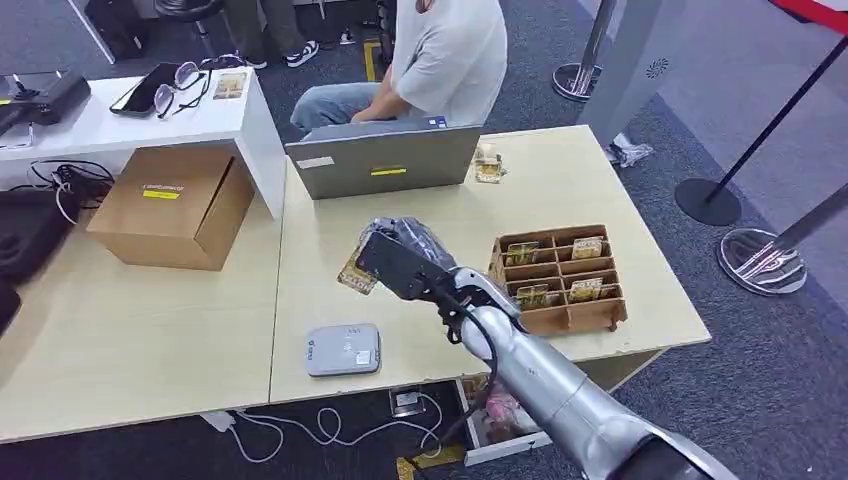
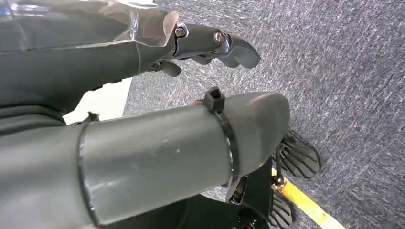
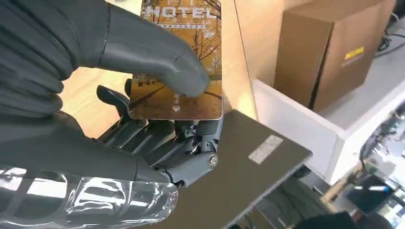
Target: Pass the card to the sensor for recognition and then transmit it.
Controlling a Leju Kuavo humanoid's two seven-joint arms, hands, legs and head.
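The head view looks down and forward over the desk (image 1: 600, 180) from high up. The right wrist view sits close behind its hand, sharing the laptop (image 1: 385, 160) and cardboard box (image 1: 170, 205). The left wrist view faces carpet (image 2: 344, 71).

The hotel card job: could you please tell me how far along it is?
Done: the right hand holds the golden-brown hotel card, apparently from the brown wooden compartment box. In hand: it hangs above the table, beyond the flat grey card sensor. Left: presenting it to the sensor, then passing it on.
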